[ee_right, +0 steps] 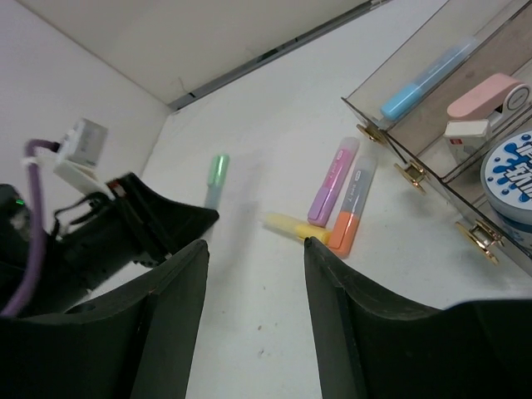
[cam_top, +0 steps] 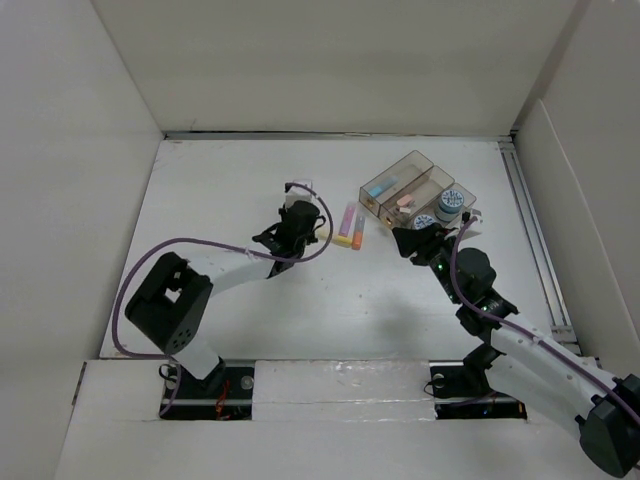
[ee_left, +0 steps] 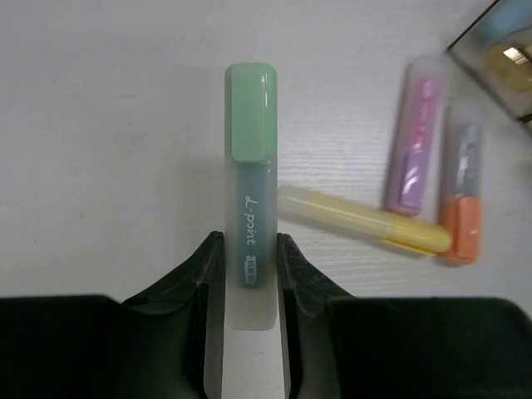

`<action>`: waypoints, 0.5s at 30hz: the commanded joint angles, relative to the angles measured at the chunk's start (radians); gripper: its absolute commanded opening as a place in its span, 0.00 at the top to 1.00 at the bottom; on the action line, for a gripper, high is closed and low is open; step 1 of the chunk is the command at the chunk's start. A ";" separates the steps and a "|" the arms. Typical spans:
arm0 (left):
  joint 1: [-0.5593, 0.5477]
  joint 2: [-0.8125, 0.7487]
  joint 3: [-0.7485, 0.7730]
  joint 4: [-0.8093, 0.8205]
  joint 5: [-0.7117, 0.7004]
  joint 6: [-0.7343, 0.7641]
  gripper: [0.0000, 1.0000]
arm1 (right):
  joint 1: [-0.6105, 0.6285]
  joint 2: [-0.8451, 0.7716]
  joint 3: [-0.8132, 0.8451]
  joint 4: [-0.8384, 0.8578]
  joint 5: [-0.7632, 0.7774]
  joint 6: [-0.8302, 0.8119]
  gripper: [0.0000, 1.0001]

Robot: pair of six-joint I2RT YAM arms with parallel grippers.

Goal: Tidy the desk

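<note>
The desk (cam_top: 250,320) is seen with its green highlighter (ee_left: 251,199) pinched at the tail by the left gripper (ee_left: 249,243), cap pointed straight ahead, while the right gripper (ee_right: 255,247) is held open, empty.

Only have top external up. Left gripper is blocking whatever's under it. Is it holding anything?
Observer: Yes. The left wrist view shows the left gripper closed on a green-capped highlighter, with a finger on each side of its barrel.
Operator: Anything in the right one?
Observer: No. In its own wrist view the right gripper is open with nothing between the fingers.
Operator: How many other pens are loose?
Observer: Three on the desk: a yellow highlighter lying crosswise by the ends of a purple highlighter and an orange-capped highlighter.
</note>
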 commanded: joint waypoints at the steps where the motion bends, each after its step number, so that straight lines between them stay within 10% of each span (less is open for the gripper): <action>1: 0.001 -0.080 0.078 0.063 0.081 0.002 1.00 | -0.008 0.002 0.030 0.070 -0.005 0.008 0.45; 4: 0.001 -0.025 0.159 0.154 0.244 0.030 1.00 | -0.008 0.000 0.026 0.075 -0.008 0.010 0.47; 9: 0.001 0.200 0.382 0.158 0.451 0.033 1.00 | -0.008 -0.007 0.030 0.067 -0.008 0.005 0.93; 15: 0.001 0.438 0.725 0.117 0.612 0.031 1.00 | -0.008 -0.032 0.024 0.057 0.013 0.004 0.95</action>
